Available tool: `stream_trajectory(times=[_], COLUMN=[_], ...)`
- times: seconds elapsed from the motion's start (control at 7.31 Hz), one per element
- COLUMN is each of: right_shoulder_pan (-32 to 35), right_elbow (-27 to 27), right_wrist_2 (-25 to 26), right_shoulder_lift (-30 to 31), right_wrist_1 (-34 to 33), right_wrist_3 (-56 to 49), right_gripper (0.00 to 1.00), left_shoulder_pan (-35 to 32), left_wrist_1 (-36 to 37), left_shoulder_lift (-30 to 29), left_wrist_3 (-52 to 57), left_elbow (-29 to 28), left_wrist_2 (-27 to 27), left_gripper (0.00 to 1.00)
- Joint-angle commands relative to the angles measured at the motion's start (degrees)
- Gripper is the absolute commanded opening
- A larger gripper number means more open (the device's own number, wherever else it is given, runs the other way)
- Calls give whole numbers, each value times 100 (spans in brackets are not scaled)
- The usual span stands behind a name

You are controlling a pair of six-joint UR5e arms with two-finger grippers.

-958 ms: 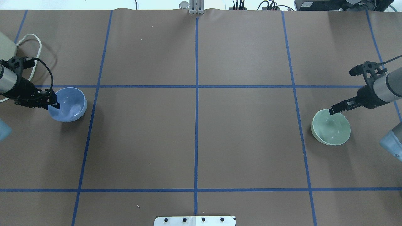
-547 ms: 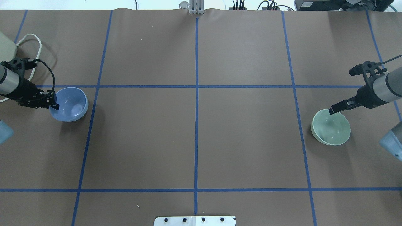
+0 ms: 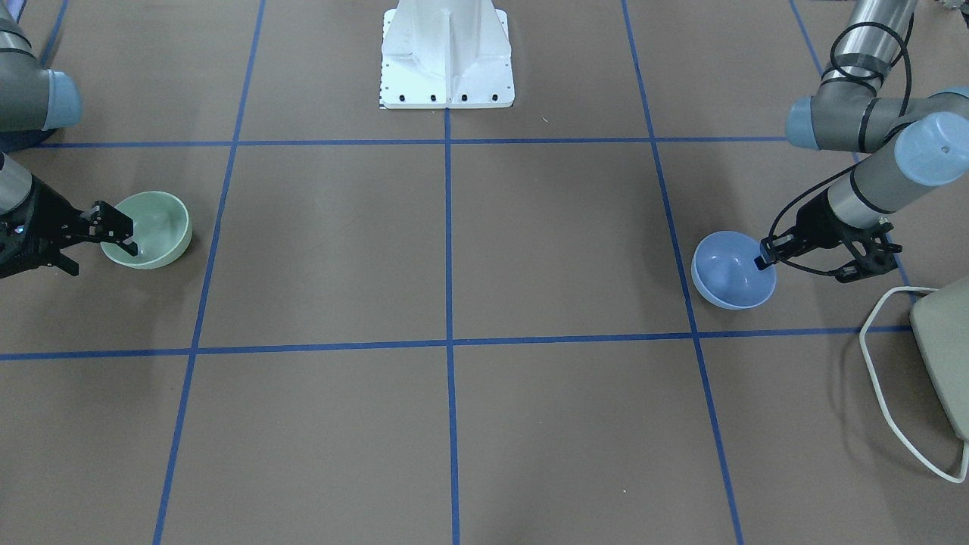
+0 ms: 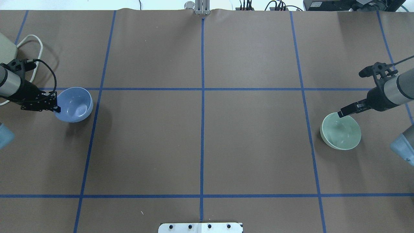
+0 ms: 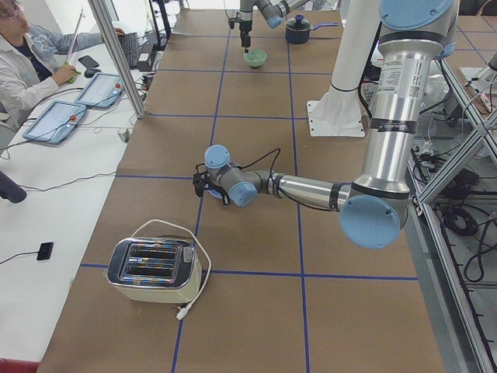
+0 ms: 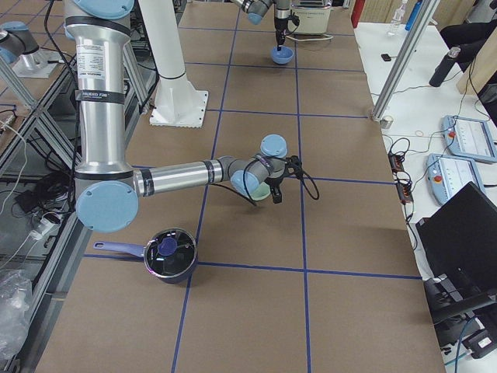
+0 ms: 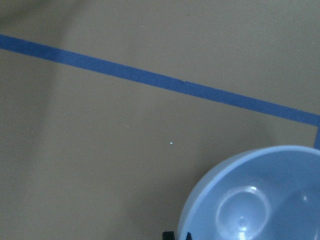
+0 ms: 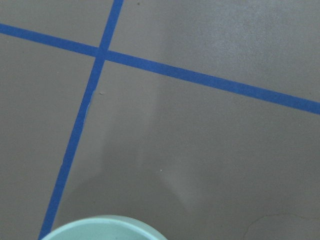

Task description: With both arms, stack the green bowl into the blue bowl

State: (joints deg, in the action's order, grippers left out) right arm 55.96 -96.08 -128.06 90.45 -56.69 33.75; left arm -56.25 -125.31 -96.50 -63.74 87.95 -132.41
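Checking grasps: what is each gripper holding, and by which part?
The left gripper holds the blue bowl by its rim. The right gripper is at the rim of the green bowl; it is open and holds nothing.

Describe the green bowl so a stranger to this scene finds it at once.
On the brown table crossed by blue tape lines, go to the end on the robot's right, where the right gripper meets a bowl's rim. That is the green bowl: pale mint and upright, unlike the blue bowl at the opposite end, tilted in the left gripper.
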Motion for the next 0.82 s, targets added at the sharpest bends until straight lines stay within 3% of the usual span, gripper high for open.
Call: stream_trajectory(times=[0.0,0.41,0.68], right_shoulder_pan=[-6,-6,-6], right_elbow=[1,-8,-8], right_wrist_2=[0,0,0], right_shoulder_lift=[-1,-1,-1], right_wrist_1=[0,0,0], right_wrist_3=[0,0,0], right_gripper=[100,100,100], left_shoulder_pan=[0,44,499], left_wrist_1=[94,121,802], left_shoulder_lift=[-9,-682,-1402], left_wrist_3=[-172,-1478,-1904], left_elbow=[317,469,495], left_wrist_2=[-144,-312,-181], left_gripper=[0,0,1])
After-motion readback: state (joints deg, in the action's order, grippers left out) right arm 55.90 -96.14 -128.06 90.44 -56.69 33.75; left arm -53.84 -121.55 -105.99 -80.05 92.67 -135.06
